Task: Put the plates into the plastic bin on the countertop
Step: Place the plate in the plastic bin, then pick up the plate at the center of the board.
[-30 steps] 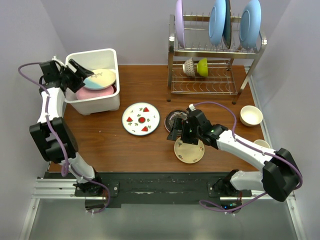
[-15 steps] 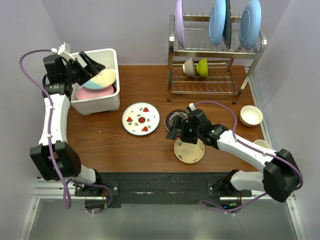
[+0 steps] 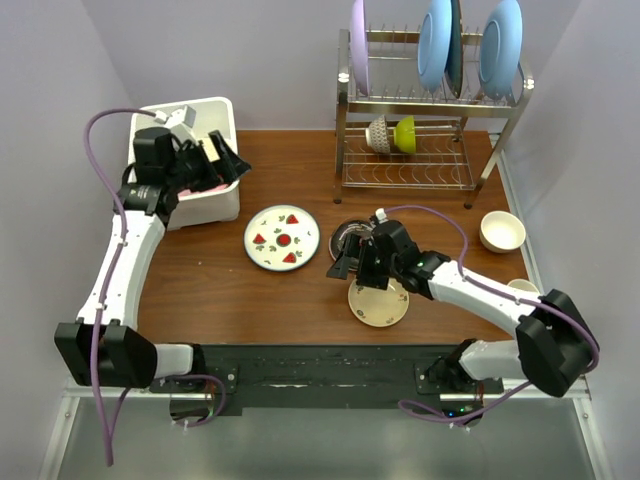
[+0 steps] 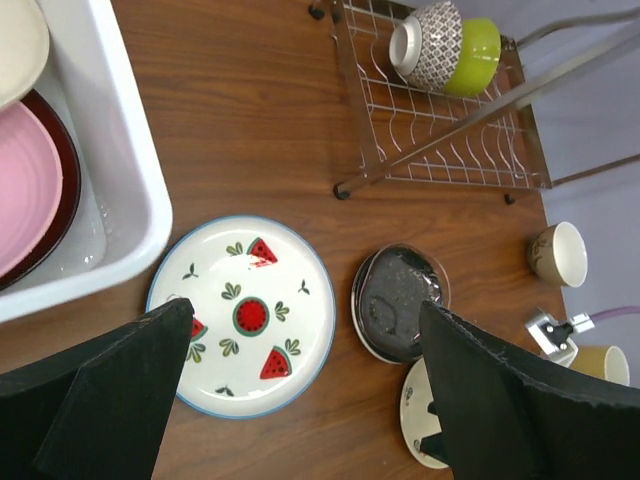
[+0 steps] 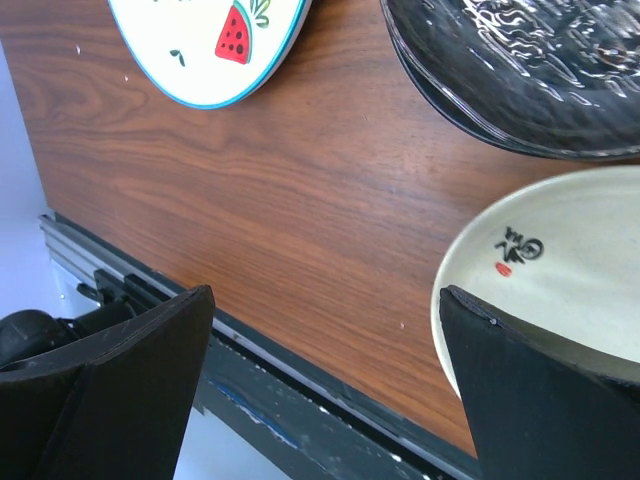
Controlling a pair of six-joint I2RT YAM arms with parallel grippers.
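A: Where is the left claw [image 3: 224, 160]?

B: Beside the right wall of the plastic bin [image 3: 208, 206], above the bench [image 3: 215, 290]. Its jaws are spread wide with nothing between them. In its wrist view the white plate with fruit motifs [image 4: 245, 315] lies flat on the wood below the gap.

A: What is in the bin?

B: The wrist view shows a pink plate [image 4: 22, 190] on top of one with a dark maroon rim [image 4: 68, 175]. A cream-coloured plate edge [image 4: 15, 40] sits above them at the corner of the frame. From overhead the arm hides most of the inside.

A: And the right claw [image 3: 352, 268]?

B: It is released too, low over the bench, with only wood grain between its fingers. The small yellowish plate [image 3: 380, 303] lies just beside its right finger, and I cannot tell whether they touch. The stack of dark glass plates [image 3: 350, 236] sits next to that one, with the fruit plate to its left.

A: So which plates are outside the bin?

B: Those, all on the bench. Behind them stands the wire rack [image 3: 430, 160], with a lilac plate [image 3: 359, 45] and light-blue plates [image 3: 500, 45] upright on top. A cream bowl [image 3: 502, 230] sits at the far right
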